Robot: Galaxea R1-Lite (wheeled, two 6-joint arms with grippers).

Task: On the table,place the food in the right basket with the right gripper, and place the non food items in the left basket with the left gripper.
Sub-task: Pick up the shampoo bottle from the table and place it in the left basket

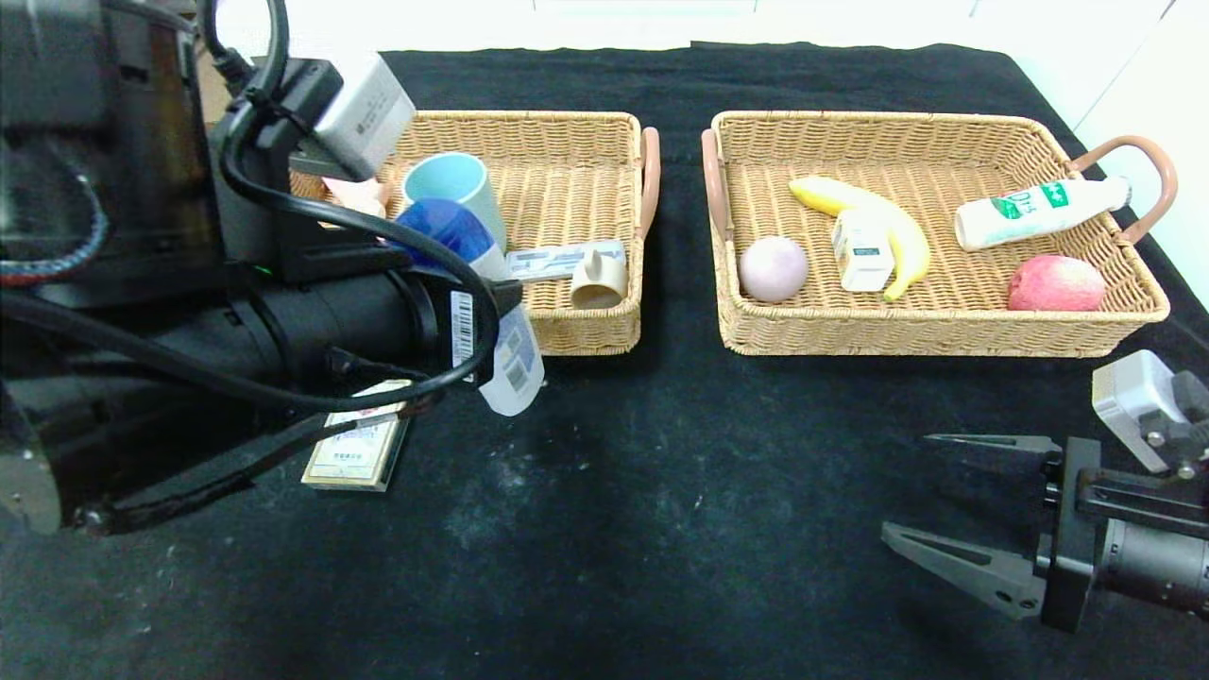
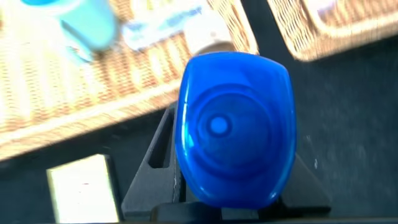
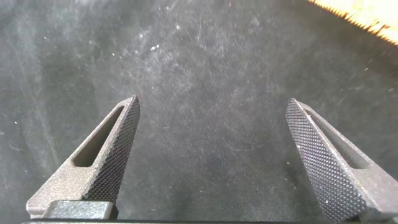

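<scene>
My left gripper [image 2: 233, 146] is shut on the white bottle with the blue cap [image 2: 235, 127]. It holds the bottle [image 1: 510, 364] tilted above the table [image 1: 661, 491], just in front of the left basket [image 1: 590, 332]. That basket holds a teal mug [image 1: 453, 184], a small beige cup [image 1: 600, 279] and a flat box [image 1: 553, 262]. A playing-card box [image 1: 357, 451] lies on the cloth under my left arm. The right basket [image 1: 945, 331] holds a banana [image 1: 909, 236], a juice carton [image 1: 861, 250] and an egg-shaped ball [image 1: 773, 268]. My right gripper [image 1: 905, 486] [image 3: 212, 102] hovers open and empty at the front right.
The right basket also holds a white bottle with a green label [image 1: 1034, 212] and a red apple [image 1: 1056, 283]. A pale pink object [image 1: 354, 194] lies at the left basket's far left. My left arm hides that basket's left part.
</scene>
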